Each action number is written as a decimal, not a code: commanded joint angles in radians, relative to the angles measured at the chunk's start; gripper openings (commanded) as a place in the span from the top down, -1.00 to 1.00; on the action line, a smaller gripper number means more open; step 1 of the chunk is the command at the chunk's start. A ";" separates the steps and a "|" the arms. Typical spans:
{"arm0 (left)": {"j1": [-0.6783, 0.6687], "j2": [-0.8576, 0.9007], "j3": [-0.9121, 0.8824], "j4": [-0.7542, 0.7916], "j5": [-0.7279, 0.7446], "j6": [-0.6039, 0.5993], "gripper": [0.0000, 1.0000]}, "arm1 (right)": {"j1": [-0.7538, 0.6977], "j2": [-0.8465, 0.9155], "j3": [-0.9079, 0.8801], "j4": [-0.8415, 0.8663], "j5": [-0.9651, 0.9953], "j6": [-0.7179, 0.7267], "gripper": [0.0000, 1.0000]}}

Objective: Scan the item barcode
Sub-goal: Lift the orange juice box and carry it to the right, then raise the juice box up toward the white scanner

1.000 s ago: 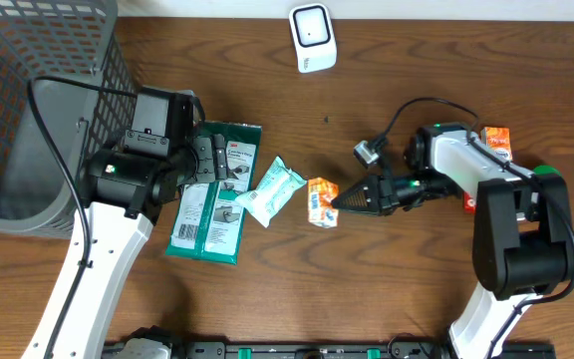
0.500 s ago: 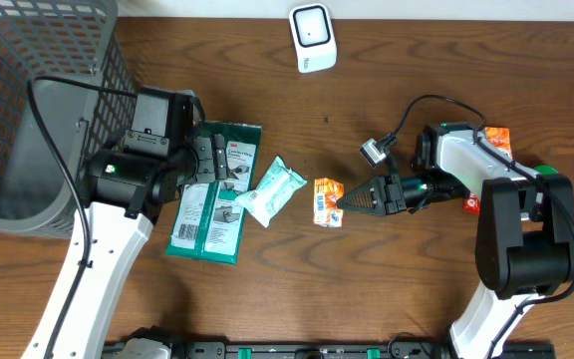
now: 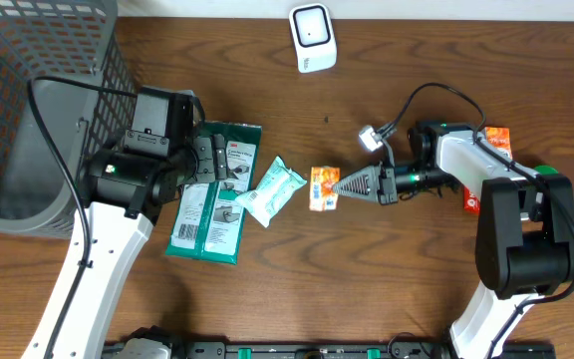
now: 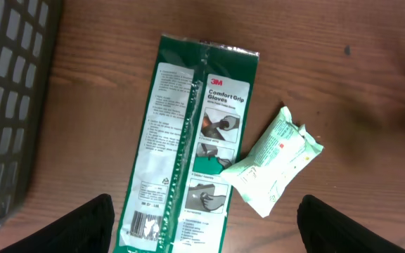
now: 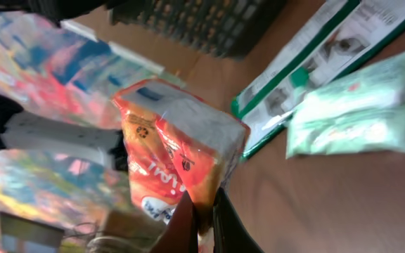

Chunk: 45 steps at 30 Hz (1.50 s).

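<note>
One basket point(image 3: 28, 40), scanner point(image 3: 313, 37), glove pack point(image 3: 235, 150), wipes pack point(image 3: 272, 189); two orange packets point(image 3: 324, 188)

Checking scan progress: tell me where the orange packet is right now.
In the overhead view, the orange packet is mid-table, pinched in the right end effector, just right of the pale green wipes pack.

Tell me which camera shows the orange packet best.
Right wrist: the orange packet is large and close, its edge pinched in the right hand, print visible though blurred. Overhead shows it small, at that hand's tip. The left wrist view misses it.
</note>
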 commanded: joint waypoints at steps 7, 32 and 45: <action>0.005 0.004 0.013 -0.001 -0.012 0.014 -0.68 | 0.068 -0.026 0.002 0.412 0.572 0.783 0.98; 0.005 0.004 0.013 -0.001 -0.012 0.014 -0.68 | 0.104 -0.277 0.329 -0.001 1.243 0.856 0.98; 0.005 0.004 0.013 -0.001 -0.012 0.014 -0.68 | 0.312 -0.317 0.396 0.011 1.766 0.972 0.98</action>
